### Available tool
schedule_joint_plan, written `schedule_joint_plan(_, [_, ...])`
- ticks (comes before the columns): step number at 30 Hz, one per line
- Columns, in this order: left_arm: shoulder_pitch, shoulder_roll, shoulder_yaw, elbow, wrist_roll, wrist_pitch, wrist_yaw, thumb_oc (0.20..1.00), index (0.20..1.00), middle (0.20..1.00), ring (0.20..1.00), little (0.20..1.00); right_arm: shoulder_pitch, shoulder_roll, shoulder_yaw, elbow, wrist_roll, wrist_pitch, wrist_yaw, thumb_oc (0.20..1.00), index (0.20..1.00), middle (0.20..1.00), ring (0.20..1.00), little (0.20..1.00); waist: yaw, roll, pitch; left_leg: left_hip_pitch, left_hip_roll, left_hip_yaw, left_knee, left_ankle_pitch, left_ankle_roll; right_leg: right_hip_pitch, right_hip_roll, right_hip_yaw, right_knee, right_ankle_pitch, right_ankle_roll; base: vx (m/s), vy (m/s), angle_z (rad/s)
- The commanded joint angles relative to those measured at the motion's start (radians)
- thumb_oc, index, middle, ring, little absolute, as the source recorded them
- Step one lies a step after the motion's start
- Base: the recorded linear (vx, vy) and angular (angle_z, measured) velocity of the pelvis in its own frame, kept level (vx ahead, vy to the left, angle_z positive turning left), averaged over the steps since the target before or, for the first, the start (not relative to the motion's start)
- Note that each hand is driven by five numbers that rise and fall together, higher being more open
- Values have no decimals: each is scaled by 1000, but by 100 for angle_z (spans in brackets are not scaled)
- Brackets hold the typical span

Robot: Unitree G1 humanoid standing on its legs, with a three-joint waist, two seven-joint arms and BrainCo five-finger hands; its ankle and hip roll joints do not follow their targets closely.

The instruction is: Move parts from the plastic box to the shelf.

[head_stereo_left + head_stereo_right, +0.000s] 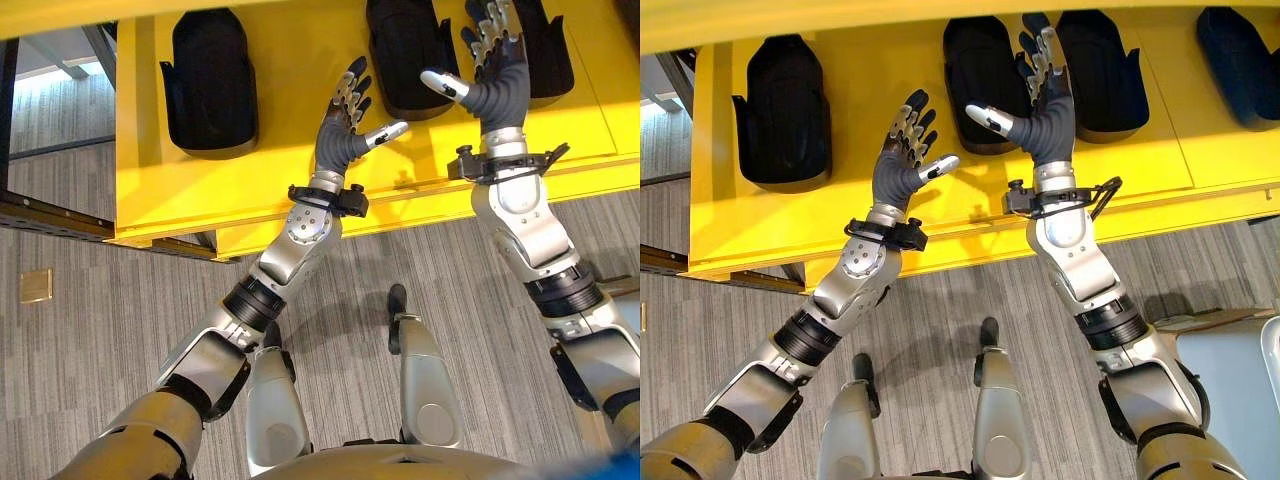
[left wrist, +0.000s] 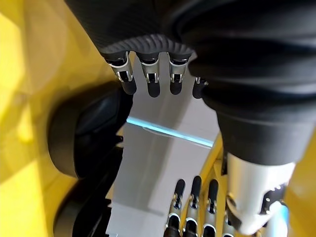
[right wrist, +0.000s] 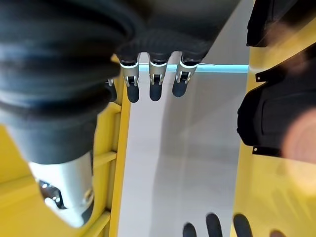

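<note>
Presently, both robot hands, left (image 1: pixel 902 158) and right (image 1: pixel 1045 95), are raised over the yellow metal shelf (image 1: pixel 1160 150) with fingers spread apart and nothing held, above the moulded black plastic parts (image 1: pixel 787 110) already lying in a row on it. The placing step is judged complete. A return to the plastic box, whose whereabouts cannot be told, is called for next.

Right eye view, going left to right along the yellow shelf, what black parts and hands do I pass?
First black part → left hand → second black part → right hand → third black part → fourth black part, all over the yellow shelf.
</note>
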Motion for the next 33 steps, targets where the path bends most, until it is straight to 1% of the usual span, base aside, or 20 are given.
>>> schedule_joint_plan(1, [-74,-25,-2,16,58,-63,26,1000,1000,1000,1000,1000,-67,25,-6,1,17,-28,-23,1000,1000,1000,1000,1000,1,-7,-47,-73,28,4,-62,122,39,51,-18,1,0,-1,18,0,0,0])
schedule_joint_plan(2, [-76,-25,-2,16,58,-63,26,1000,1000,1000,1000,1000,-68,25,-6,2,17,-28,-23,1000,1000,1000,1000,1000,0,-7,-48,-76,27,4,-66,128,40,48,-18,0,-4,4,17,0,0,0])
schedule_joint_plan(3, [-75,-26,-2,16,58,-63,26,1000,1000,1000,1000,1000,-68,25,-5,2,17,-28,-23,1000,1000,1000,1000,1000,1,-7,-46,-74,28,3,-62,121,39,50,-18,0,0,-1,18,0,0,0])
schedule_joint_plan(5, [-96,-26,29,44,112,-61,76,1000,1000,1000,1000,1000,-87,27,-9,35,12,-28,-35,1000,1000,1000,1000,1000,2,-7,-47,-79,27,3,-60,121,39,43,-16,-1,3,-2,16,0,0,0])
schedule_joint_plan(8, [-112,-33,52,74,112,-67,101,1000,1000,1000,1000,1000,-108,28,-6,63,14,-26,-43,1000,1000,1000,1000,1000,1,-8,-45,-90,27,2,-57,125,41,33,-16,0,5,3,14,0,0,0])
schedule_joint_plan(9, [-125,-39,62,96,109,-70,114,1000,1000,1000,1000,1000,-121,29,-3,90,12,-24,-47,1000,1000,1000,1000,1000,1,-9,-43,-92,29,2,-48,118,39,32,-16,0,12,-3,14,0,0,0])
schedule_joint_plan(10, [-131,-39,65,106,115,-68,120,1000,1000,1000,1000,1000,-129,30,-2,98,13,-24,-51,1000,1000,1000,1000,1000,1,-10,-44,-97,29,2,-52,125,40,27,-16,0,9,3,13,11,-22,-5])
schedule_joint_plan(12, [-145,-42,74,130,133,-64,136,1000,1000,1000,1000,1000,-141,31,1,120,6,-19,-54,1000,1000,1000,1000,1000,2,-10,-41,-98,29,2,-48,119,38,23,-15,0,18,-5,13,3,-15,-4])
schedule_joint_plan(13, [-158,-43,77,152,152,-62,151,1000,1000,1000,1000,1000,-153,34,5,143,1,-17,-58,1000,1000,1000,1000,1000,2,-9,-44,-104,29,2,-52,127,39,17,-14,0,16,0,12,0,0,0])
schedule_joint_plan(14, [-158,-44,77,153,153,-63,152,1000,1000,1000,1000,1000,-154,34,6,144,1,-17,-58,1000,1000,1000,1000,1000,2,-9,-42,-102,30,1,-48,121,38,18,-14,0,21,-7,12,0,0,0])
schedule_joint_plan(16, [-169,-47,79,176,177,-58,163,1000,1000,1000,1000,1000,-166,35,8,167,-1,-16,-62,1000,1000,1000,1000,1000,1,-10,-41,-109,29,1,-43,121,38,12,-15,-1,27,-9,11,0,0,0])
schedule_joint_plan(22, [-186,-56,81,225,190,-51,180,1000,1000,1000,1000,1000,-191,38,12,217,-1,-16,-70,1000,1000,1000,1000,1000,1,-9,-38,-120,29,1,-42,123,36,-4,-13,-2,41,-13,8,0,0,0])
schedule_joint_plan(24, [-197,-51,81,246,218,-44,196,1000,1000,1000,1000,1000,-204,42,16,238,1,-17,-75,1000,1000,1000,1000,1000,0,-10,-37,-128,30,-2,-38,124,35,-12,-10,-1,46,-14,6,0,0,0])
schedule_joint_plan(29, [-217,-51,94,283,224,-42,213,1000,1000,1000,1000,1000,-221,37,23,272,-8,-14,-75,1000,1000,1000,1000,1000,-5,-8,-36,-139,35,-3,-36,128,33,-29,-5,2,57,-18,4,0,-7,0])
schedule_joint_plan(33, [-231,-68,85,316,218,-42,215,1000,1000,1000,1000,1000,-237,47,34,315,-2,-11,-76,1000,1000,1000,1000,1000,-7,-7,-32,-142,38,-1,-40,133,30,-40,0,2,64,-19,2,-2,-19,0])
